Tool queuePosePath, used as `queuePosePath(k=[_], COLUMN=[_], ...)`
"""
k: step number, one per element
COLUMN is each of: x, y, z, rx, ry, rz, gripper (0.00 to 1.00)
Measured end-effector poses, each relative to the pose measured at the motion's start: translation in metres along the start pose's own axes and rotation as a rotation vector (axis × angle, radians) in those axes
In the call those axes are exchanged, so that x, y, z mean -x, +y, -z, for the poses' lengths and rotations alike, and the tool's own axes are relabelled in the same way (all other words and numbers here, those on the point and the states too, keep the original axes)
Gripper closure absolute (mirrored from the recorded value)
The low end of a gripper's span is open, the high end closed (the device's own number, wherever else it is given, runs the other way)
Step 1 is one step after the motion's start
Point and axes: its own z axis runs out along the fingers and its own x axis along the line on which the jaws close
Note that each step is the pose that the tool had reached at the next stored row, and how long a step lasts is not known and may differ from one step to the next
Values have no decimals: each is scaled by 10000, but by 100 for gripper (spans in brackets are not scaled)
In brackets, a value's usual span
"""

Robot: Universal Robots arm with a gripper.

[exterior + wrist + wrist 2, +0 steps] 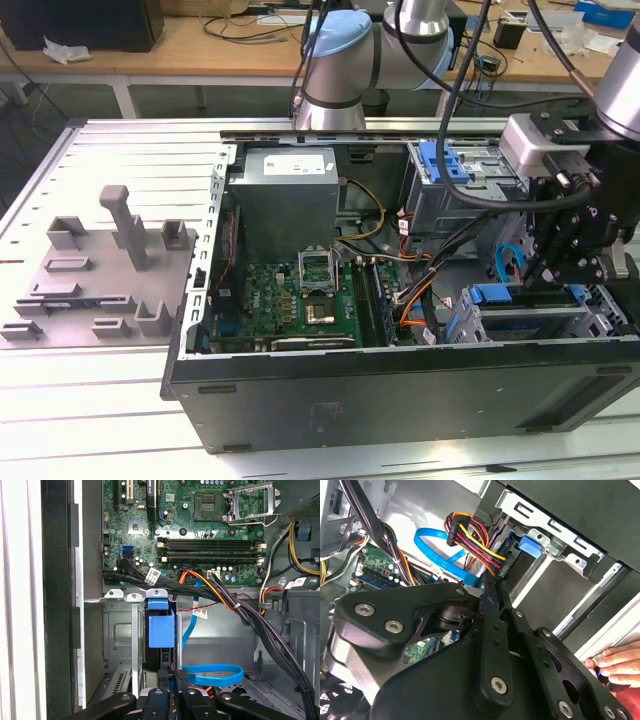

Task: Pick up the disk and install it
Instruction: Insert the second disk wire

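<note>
Open computer case (400, 400), blue-framed disk (161, 630) upright

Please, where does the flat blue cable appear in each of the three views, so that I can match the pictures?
Exterior view: the blue cable curves inside the open case, toward the exterior view's right.
Second wrist view: it arcs beside the red, yellow and black wire bundle.
First wrist view: it forms a flat loop on the case floor.
Shared landmark: the green motherboard.

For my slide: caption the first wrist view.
Black gripper holding blue plastic drive carrier inside open computer case, green motherboard beyond.
</note>
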Motion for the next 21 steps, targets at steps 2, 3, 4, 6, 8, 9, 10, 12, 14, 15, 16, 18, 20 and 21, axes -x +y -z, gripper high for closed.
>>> queuePosePath(k=[2, 3, 4, 6, 8, 9, 10, 12, 14, 15, 16, 18, 20, 21], x=[0, 0, -1, -1, 0, 0, 0, 0, 0, 0, 0, 0, 0, 0], y=[0, 0, 0, 0, 0, 0, 0, 0, 0, 0, 0, 0, 0, 0], z=[-11, -13, -15, -17, -18, -18, -18, -19, -19, -19, -19, -19, -19, -22], rx=[-1, -2, -1, -1, -2, -2, -2, -2, -2, -2, -2, -2, -2, -2], ry=[-3, -1, -1, -3, -5, -5, -5, -4, -5, -5, -5, -4, -4, -11], rz=[0, 0, 0, 0, 0, 0, 0, 0, 0, 0, 0, 0, 0, 0], gripper=[84, 84, 84, 84, 84, 84, 84, 84, 84, 84, 84, 84, 84, 84])
